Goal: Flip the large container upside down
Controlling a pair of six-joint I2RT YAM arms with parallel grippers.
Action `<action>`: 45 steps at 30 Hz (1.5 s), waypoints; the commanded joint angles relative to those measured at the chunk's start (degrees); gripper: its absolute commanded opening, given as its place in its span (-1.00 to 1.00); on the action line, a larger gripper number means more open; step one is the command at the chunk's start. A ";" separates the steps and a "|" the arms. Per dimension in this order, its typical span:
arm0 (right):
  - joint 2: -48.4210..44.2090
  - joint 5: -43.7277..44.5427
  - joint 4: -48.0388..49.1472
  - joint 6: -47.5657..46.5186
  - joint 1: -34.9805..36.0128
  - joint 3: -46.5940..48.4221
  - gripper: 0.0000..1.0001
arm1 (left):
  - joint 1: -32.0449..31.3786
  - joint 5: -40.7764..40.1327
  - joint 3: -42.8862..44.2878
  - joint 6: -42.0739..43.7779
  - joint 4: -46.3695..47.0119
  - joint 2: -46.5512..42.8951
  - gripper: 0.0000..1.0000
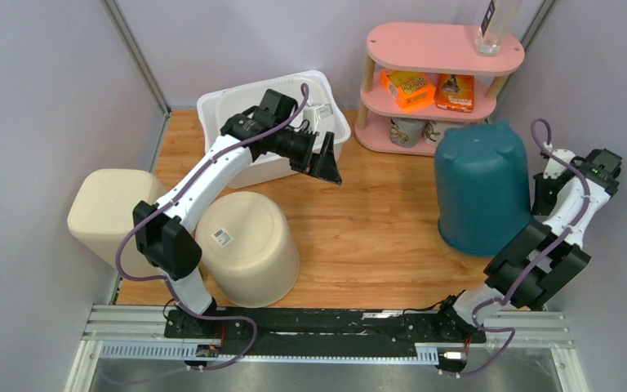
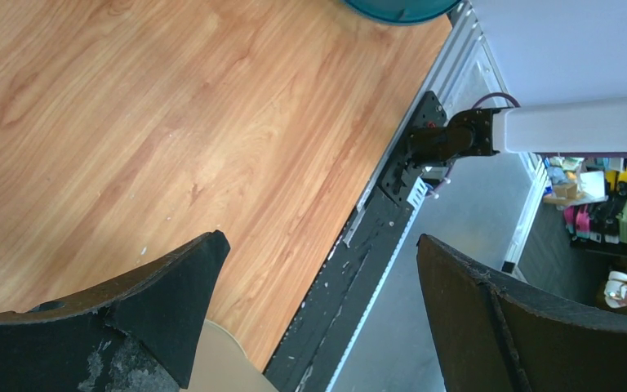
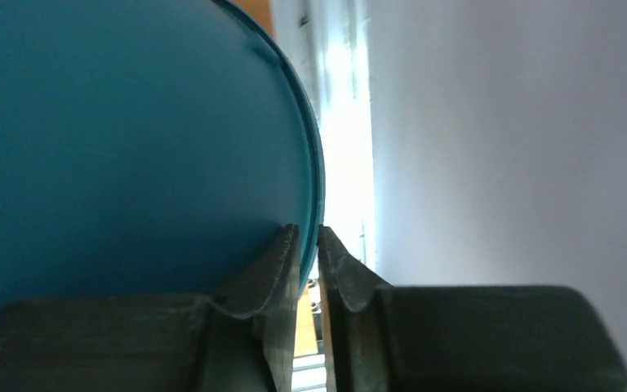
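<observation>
The large container (image 1: pixel 482 188) is a teal tub at the right of the wooden table, showing me its closed outer wall, wider toward the near side. My right gripper (image 1: pixel 537 196) sits at its right flank, partly hidden behind it. In the right wrist view the gripper (image 3: pixel 309 234) is shut on the thin teal rim (image 3: pixel 314 188), one finger on each side of the wall. My left gripper (image 1: pixel 326 166) hovers open over the table's middle, in front of the white tub, holding nothing. The left wrist view shows its jaws (image 2: pixel 318 241) wide apart and the teal tub's edge (image 2: pixel 400 8) far off.
Two beige tubs (image 1: pixel 249 245) (image 1: pixel 106 214) lie at the left beside the left arm. A white tub (image 1: pixel 237 106) stands at the back. A pink shelf (image 1: pixel 445 49) with boxes stands at the back right. Walls close both sides; the metal rail (image 1: pixel 326 327) runs along the near edge.
</observation>
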 commanded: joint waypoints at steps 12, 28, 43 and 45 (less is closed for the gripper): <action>0.63 -8.19 -2.56 6.17 1.47 0.56 -0.26 | -0.82 -5.33 5.53 8.94 -3.70 -2.77 0.98; -16.31 -23.46 -16.54 14.97 9.63 32.68 0.99 | 3.95 -43.04 20.78 31.61 -37.32 -12.83 1.00; -15.78 -6.56 -12.46 13.06 70.49 12.00 0.91 | 24.95 -31.84 -8.66 51.17 -38.71 -31.05 1.00; -15.17 -3.11 -13.83 15.37 70.34 8.63 0.90 | 25.02 -27.88 -12.06 54.40 -38.74 -33.39 1.00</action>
